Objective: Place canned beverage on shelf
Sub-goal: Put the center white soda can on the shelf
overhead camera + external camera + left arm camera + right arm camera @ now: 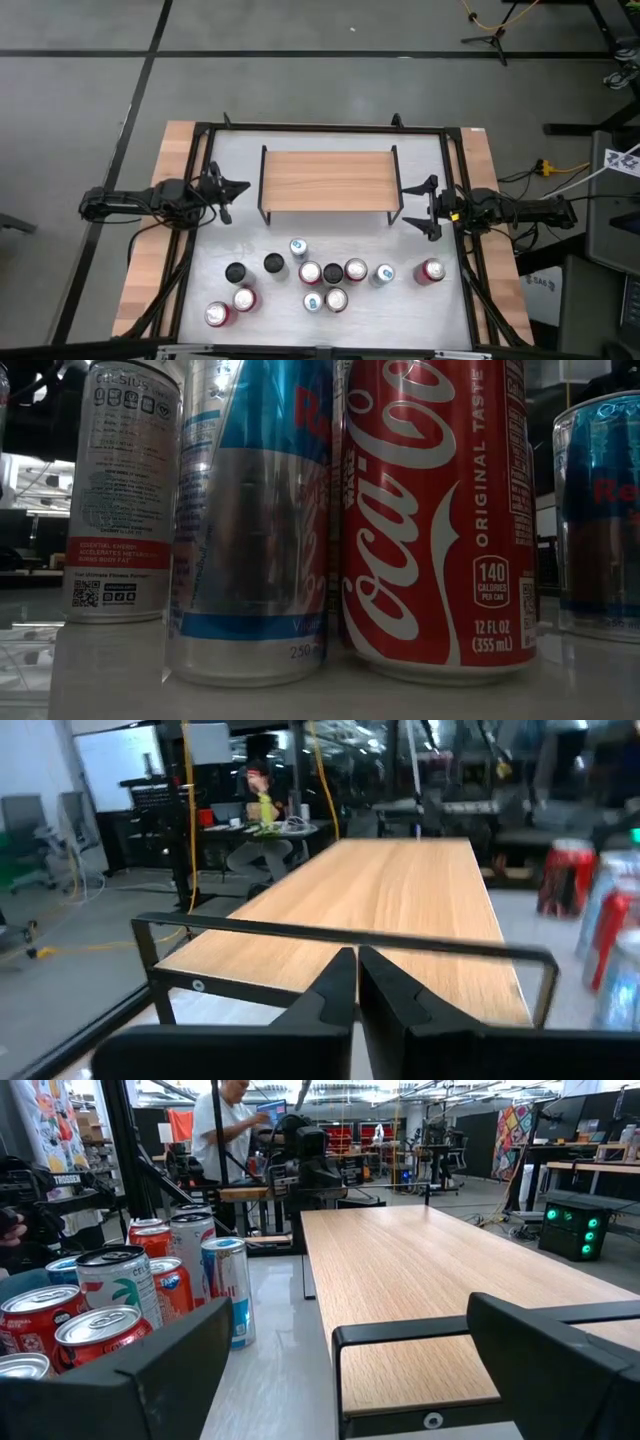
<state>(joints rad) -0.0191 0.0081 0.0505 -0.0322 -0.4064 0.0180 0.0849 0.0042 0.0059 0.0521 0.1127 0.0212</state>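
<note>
The shelf (328,180), a light wood plank on thin black legs, stands at the middle of the white table, its top bare. Several canned beverages stand upright between it and the near edge, among them a red can (310,272), a blue-and-silver can (298,247) and a red can (430,270) at the right. The low view shows a red cola can (435,510) and a blue-and-silver can (250,520) close up. My left gripper (235,190) hovers shut at the shelf's left end (400,910). My right gripper (418,205) is open at its right end (430,1270).
A black metal frame (325,128) runs round the table, with wooden strips (150,240) along both sides. More cans sit at the near left (245,298). A person (225,1130) stands in the room beyond the table, and another (262,805) sits at a desk.
</note>
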